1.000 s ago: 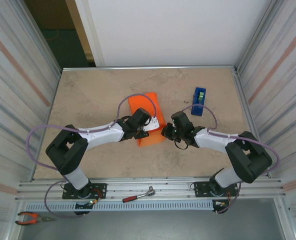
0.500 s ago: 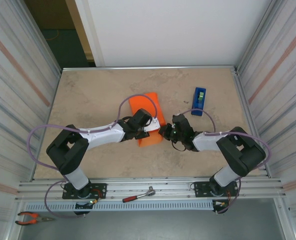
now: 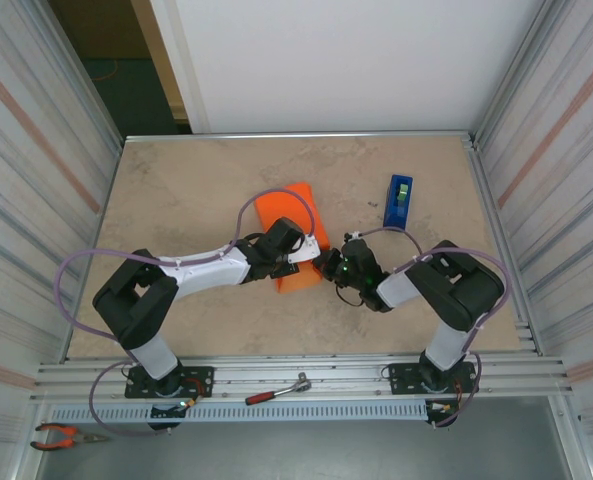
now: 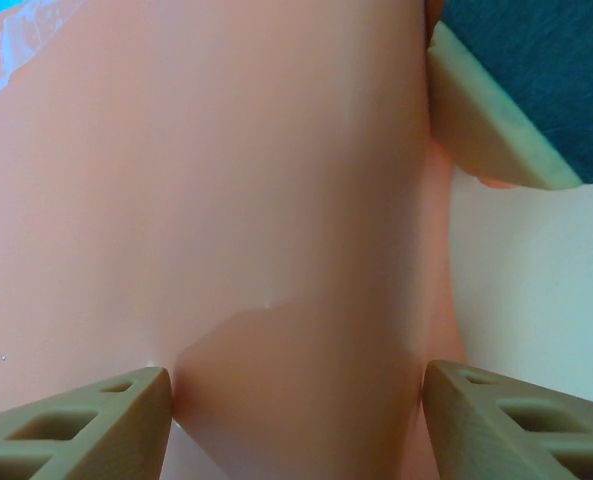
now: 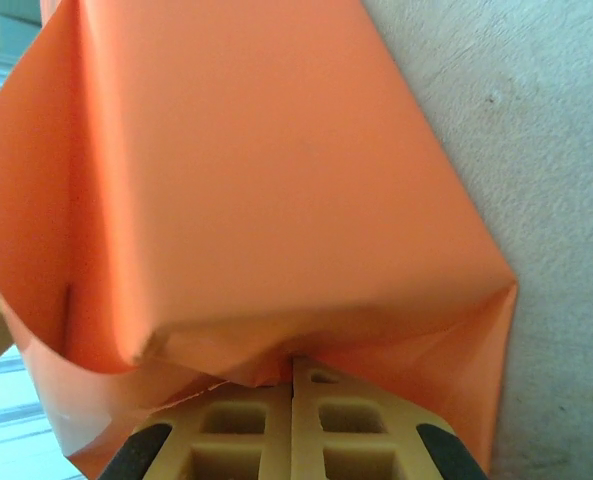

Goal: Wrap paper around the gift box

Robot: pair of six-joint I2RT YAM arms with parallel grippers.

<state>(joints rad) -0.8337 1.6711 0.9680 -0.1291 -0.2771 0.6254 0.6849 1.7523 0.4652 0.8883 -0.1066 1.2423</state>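
Top external shows our box [image 3: 294,238], skinned in paper [image 5: 236,170], mid-table. Our left gripper [image 3: 298,258] straddles it with fingers [image 4: 86,415] spread wide, likely pinning it. Our right gripper [image 3: 328,266], fingers [image 5: 326,420] shut together, prods the near-right end fold, probably tucking it. Bare table [image 3: 176,190] lies far and left; the tape dispenser [image 3: 397,201] sits well right.

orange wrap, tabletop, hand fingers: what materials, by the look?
Paper: thin matte sheet, likely plain paper; it holds sharp creases and curls at the loose edge.
Table: beige, mottled, stone-look surface, probably laminate; can't confirm.
Right hand fingers: tan, matte, with lattice cut-outs, probably printed plastic.
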